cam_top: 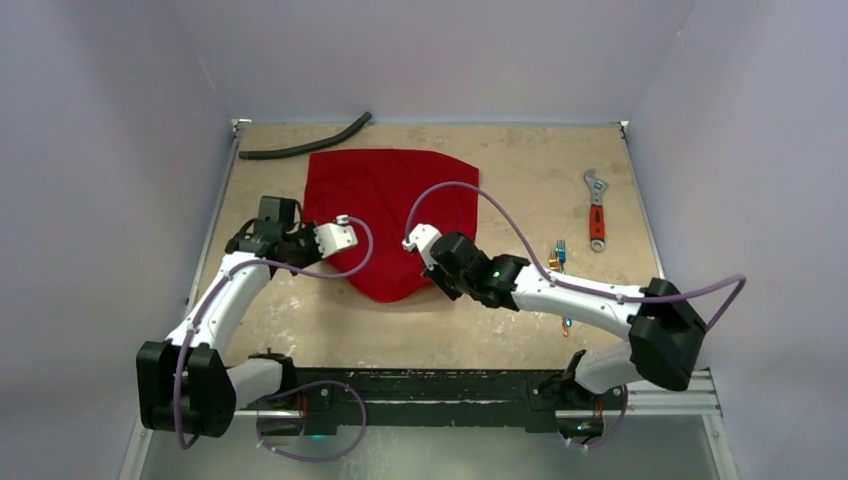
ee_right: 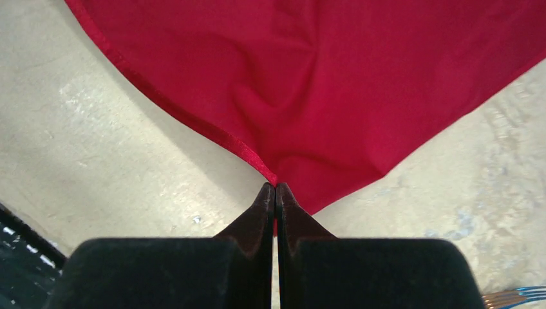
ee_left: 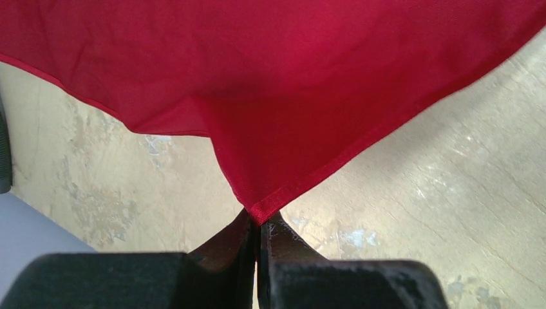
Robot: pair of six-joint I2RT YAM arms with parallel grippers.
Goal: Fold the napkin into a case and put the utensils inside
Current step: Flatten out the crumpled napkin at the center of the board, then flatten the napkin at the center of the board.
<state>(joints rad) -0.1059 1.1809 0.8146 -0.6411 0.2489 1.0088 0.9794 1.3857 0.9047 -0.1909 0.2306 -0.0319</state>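
Left gripper clamped tight on a hemmed corner of the bright red, slightly shiny cloth napkin. Right gripper pinched shut on another corner. Napkin spreads over upper centre of the beige speckled tabletop. Slim iridescent blue-gold metal utensils lie right of centre, apart from it. Orange-handled steel wrench upper right. Black curved hose upper left, near napkin's top edge.

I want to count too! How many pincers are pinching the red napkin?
2. The left pincer grips the napkin at its left corner, the right pincer at its right.
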